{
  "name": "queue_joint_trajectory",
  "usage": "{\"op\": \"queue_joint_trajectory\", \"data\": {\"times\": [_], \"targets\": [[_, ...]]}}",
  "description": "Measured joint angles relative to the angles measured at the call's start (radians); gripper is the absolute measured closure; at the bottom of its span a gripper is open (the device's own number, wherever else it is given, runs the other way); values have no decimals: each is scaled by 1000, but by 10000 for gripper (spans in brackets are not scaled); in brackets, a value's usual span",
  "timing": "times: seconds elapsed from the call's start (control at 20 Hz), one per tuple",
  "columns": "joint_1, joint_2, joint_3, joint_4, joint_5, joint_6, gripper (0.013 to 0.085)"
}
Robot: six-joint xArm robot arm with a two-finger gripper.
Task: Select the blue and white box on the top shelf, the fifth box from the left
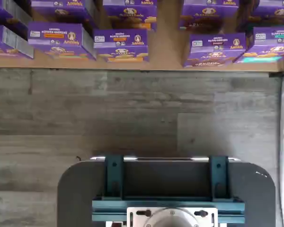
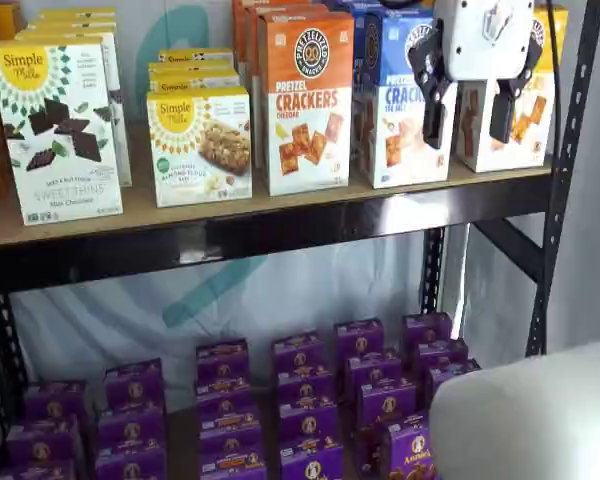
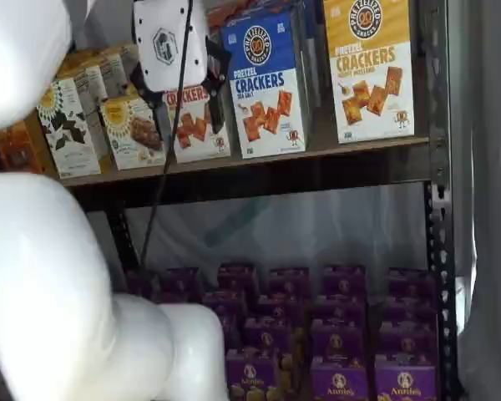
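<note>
The blue and white box is seen standing on the top shelf, directly behind the jaws. The gripper is held just in front of it, jaws spread wide with nothing between them.

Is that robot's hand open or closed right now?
Open. In a shelf view the hand shows two black fingers hanging apart with a plain gap, nothing between them, in front of the blue and white box.

Mock shop/lab: black rack w/ top shelf of cracker boxes, grey floor.
</note>
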Motion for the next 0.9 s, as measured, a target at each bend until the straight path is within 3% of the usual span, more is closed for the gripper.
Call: {"op": "queue_joint_trajectory", "data": {"times": [0.1,0.2,0.65,0.9], "targets": [[-43,-12,11,46,-17,-22,130],[-55,-16,15,62,-27,-30,130],[-26,-2,20,15,-95,-23,130],[-36,48,-9,-6,-156,-40,130]]}}
